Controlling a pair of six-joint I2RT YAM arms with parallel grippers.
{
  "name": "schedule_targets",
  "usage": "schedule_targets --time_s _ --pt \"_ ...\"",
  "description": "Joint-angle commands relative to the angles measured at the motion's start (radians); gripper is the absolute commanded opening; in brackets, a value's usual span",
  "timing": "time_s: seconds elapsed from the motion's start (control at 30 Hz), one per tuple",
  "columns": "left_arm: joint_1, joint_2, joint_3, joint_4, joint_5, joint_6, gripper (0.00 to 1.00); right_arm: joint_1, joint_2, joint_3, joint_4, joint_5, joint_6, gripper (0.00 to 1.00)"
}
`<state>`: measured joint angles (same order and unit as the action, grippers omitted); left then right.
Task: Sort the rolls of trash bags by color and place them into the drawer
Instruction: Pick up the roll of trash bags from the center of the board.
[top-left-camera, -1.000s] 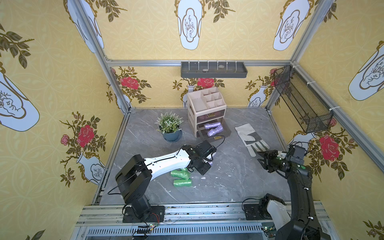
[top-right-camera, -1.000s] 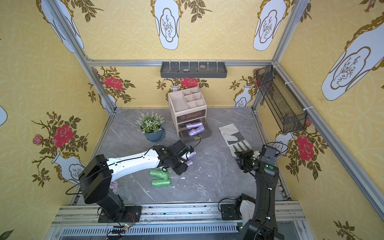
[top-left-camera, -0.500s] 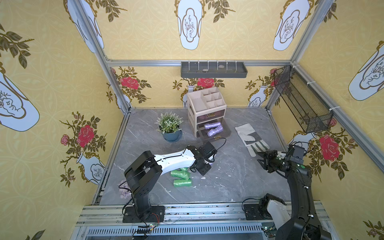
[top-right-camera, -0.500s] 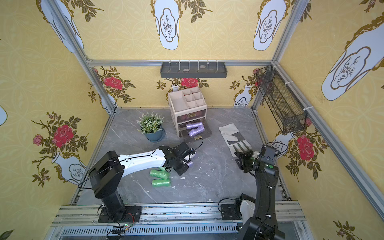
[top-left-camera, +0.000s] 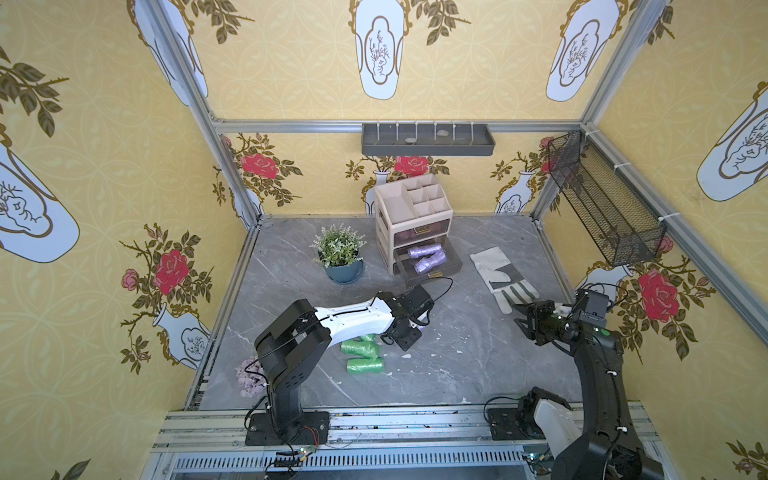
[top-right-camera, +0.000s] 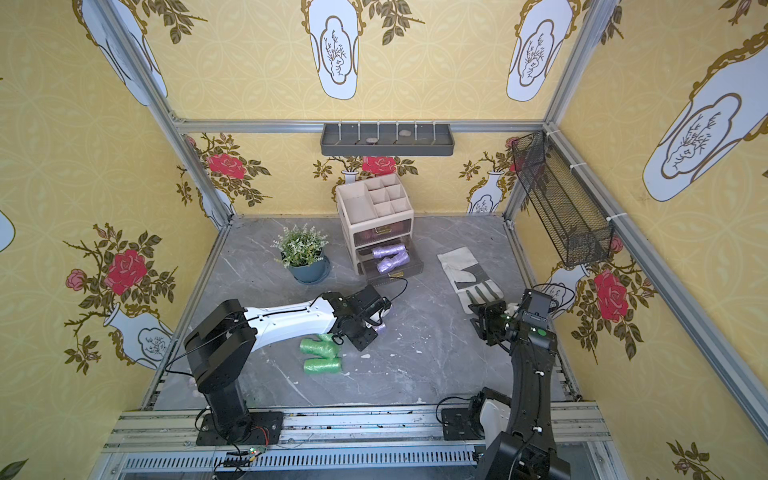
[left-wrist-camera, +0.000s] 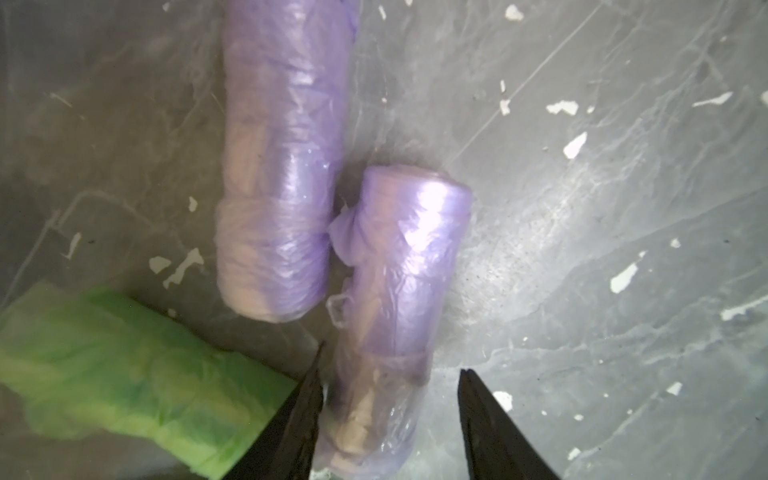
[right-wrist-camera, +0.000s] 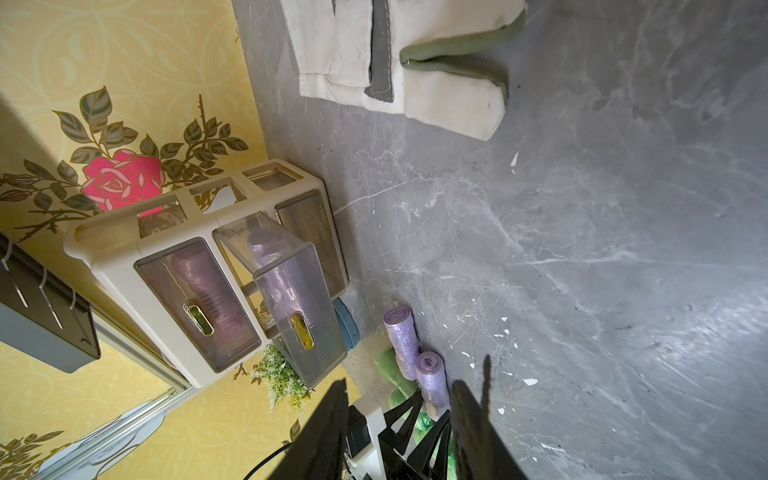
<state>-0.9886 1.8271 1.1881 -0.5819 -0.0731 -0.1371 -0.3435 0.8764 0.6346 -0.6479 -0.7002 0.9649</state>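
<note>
A lilac roll lies on the desk. The left arm has its jaws apart astride it, one finger against its side and a gap at the other. A second lilac roll lies just beside it, and a green roll sits beside the touching finger. Bare desk runs from there to the open drawer, which holds two lilac rolls. The right arm has its jaws apart and empty, near the glove by the desk's right edge.
</note>
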Motion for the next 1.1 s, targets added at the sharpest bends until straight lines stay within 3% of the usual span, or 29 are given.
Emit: schedule_targets --time_s 0.0,0.63,1.07 --pt "0.000 0.009 0.004 0.010 -0.001 0.011 0.54 0.001 0.001 -0.003 0.028 0.001 -0.002 0.42" --pt "-0.001 0.035 0.003 0.005 0.005 0.013 0.43 0.001 -0.002 -0.010 0.031 0.001 0.001 0.42" --pt "0.000 0.022 0.012 -0.016 0.025 0.027 0.25 0.001 0.003 -0.010 0.033 -0.001 0.006 0.42"
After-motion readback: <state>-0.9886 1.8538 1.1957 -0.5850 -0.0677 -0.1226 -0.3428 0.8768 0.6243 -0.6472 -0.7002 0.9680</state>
